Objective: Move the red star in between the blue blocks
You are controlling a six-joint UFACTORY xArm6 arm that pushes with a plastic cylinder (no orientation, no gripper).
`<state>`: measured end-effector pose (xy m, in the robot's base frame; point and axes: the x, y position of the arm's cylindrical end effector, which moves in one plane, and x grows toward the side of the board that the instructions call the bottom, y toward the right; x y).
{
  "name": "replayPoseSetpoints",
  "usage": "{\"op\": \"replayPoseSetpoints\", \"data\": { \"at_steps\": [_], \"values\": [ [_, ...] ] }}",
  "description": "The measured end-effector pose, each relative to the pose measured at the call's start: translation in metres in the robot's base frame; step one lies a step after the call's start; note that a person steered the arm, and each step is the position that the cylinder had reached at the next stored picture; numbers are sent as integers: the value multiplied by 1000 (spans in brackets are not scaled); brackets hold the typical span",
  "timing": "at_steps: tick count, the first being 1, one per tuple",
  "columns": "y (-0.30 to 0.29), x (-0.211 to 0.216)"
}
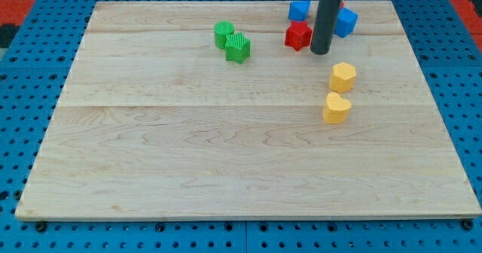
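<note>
Touching red star (298, 35) w/ my tip (320, 53), on its right side.
Rod upright btwn star & right blue block (346, 22); other blue block (299, 11) behind; no claw fitted.

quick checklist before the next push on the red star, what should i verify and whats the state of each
1. My tip is down beside the red star, on its right in the view: ok.
2. Tip touching the star: cannot tell, they look very close.
3. Gap between the two blue blocks, the one at the view's top and the one right of the rod: cannot tell, the rod covers it.
4. Tip on the side that drives the star toward that gap: not ok, a push from here would send it to the view's left.
5. Yellow blocks and green blocks lie off the path: ok.
</note>
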<state>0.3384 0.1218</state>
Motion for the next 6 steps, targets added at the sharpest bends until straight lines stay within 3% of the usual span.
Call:
{"op": "replayPoseSetpoints", "data": {
  "at_steps": [1, 2, 5, 6],
  "values": [
    [-46, 18],
    [-63, -16],
    [18, -42],
    [7, -17]
  ]
}}
